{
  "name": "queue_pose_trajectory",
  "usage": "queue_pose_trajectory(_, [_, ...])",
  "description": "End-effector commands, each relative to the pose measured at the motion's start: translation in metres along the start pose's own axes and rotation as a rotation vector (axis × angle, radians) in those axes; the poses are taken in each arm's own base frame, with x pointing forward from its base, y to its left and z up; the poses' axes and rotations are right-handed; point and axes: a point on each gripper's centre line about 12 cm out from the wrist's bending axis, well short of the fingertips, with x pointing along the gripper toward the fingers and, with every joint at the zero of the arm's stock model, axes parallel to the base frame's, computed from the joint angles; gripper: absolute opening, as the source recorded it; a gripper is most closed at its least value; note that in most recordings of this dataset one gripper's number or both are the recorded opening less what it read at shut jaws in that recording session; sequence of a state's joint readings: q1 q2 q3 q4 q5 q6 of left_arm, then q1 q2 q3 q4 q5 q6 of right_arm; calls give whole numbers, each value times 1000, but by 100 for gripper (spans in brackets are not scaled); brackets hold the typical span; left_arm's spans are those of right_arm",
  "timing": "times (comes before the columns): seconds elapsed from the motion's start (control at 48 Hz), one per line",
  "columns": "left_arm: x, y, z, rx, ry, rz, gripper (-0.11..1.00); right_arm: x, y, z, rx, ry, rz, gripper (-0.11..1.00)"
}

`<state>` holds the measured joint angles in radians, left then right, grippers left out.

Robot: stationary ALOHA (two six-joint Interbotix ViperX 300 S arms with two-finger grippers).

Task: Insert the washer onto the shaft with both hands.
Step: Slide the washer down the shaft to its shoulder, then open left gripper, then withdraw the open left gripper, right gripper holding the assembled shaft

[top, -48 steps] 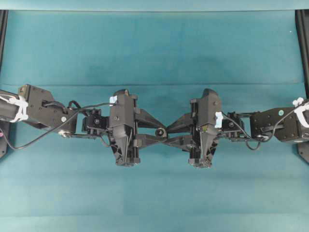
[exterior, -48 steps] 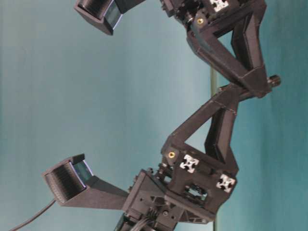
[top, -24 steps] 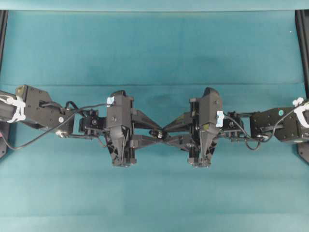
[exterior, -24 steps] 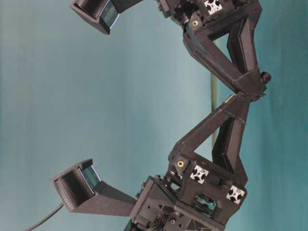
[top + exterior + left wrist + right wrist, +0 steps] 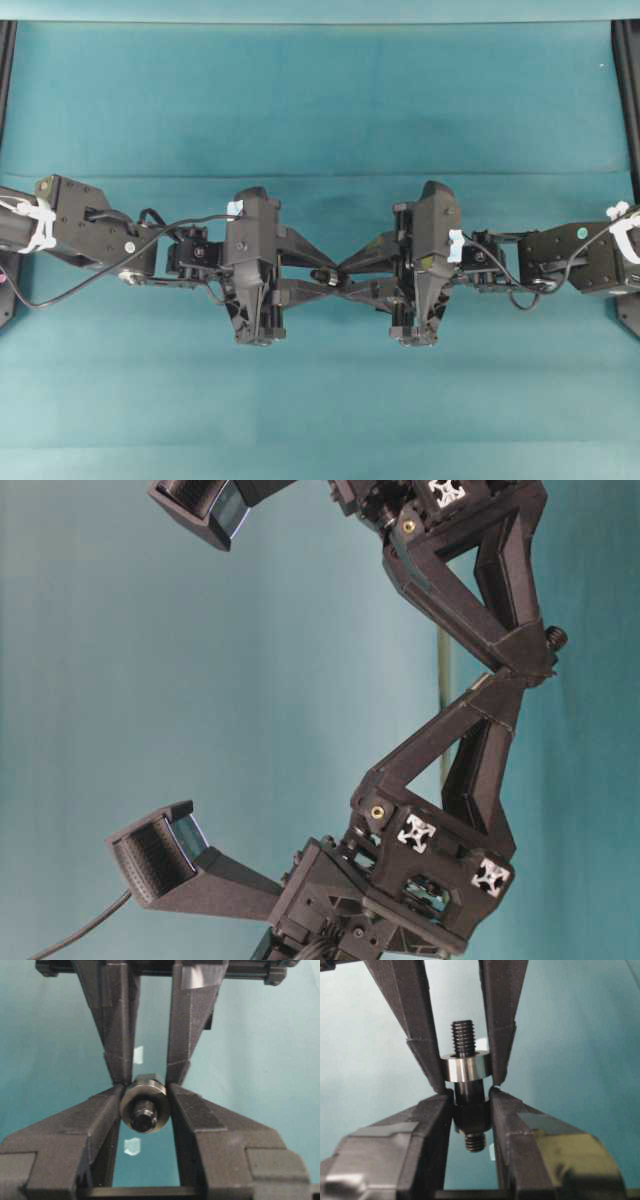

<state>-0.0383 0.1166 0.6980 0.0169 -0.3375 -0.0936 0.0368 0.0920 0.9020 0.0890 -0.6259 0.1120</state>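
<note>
We see the washer (image 5: 465,1068), a thick silvery ring, sitting around the shaft (image 5: 468,1106), a dark rod with threaded ends and a thicker collar. In the right wrist view the shaft's long axis runs up and down the picture, one threaded tip poking out past the washer. The right gripper (image 5: 470,1110) is clamped on the shaft's collar; the left gripper (image 5: 144,1091) pinches the washer by its sides. Both meet in mid-air above the teal table (image 5: 320,100), fingertips nearly touching.
</note>
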Motion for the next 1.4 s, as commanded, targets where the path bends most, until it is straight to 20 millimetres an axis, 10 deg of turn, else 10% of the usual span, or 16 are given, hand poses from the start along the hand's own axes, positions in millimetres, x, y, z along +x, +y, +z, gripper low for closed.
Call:
queue_pose_trajectory(0.0, [2,-3,5,1,-13,-8,36,0,-3,14,17,-46,-7,0])
queue_pose_trajectory(0.625, [4,-1,14,-64,-43,-6,36,-1,0,4,6,24,-6,0])
queue_pose_trajectory(0.876, [3,-2,20,-69,-56,-8,91,-1,0,4,5,22,-6,0])
queue_pose_trajectory(1.376, [-8,-1,9,-67,23,3,89,-5,0,1,5,32,-4,0])
